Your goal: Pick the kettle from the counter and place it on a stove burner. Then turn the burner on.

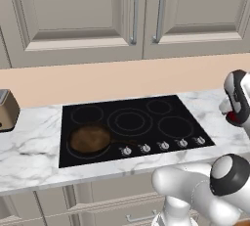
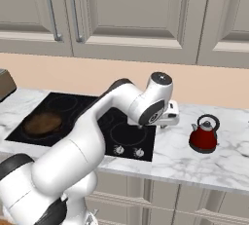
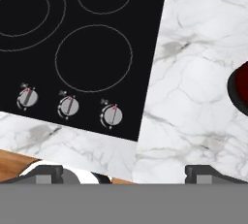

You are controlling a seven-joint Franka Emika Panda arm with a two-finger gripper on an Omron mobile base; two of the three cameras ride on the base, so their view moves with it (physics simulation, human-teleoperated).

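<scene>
One small round red kettle (image 2: 204, 135) stands upright on the white grey-veined marble counter (image 2: 228, 160), right of the black glass cooktop (image 2: 121, 134). Brown frying pan (image 1: 90, 139) sits on a left ring. Gripper (image 3: 125, 172) released, jaws wide, above the counter near the cooktop's edge. Grey cabinets (image 1: 73, 14) overhead.

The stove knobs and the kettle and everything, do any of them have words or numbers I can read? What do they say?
No readable words or numbers anywhere.
Knobs on the black cooktop: each has a red pointer line and tiny marks around it, too small to read.
Kettle: plain red, no label.
Counter: only grey veins.
Cabinet doors: no text.
</scene>
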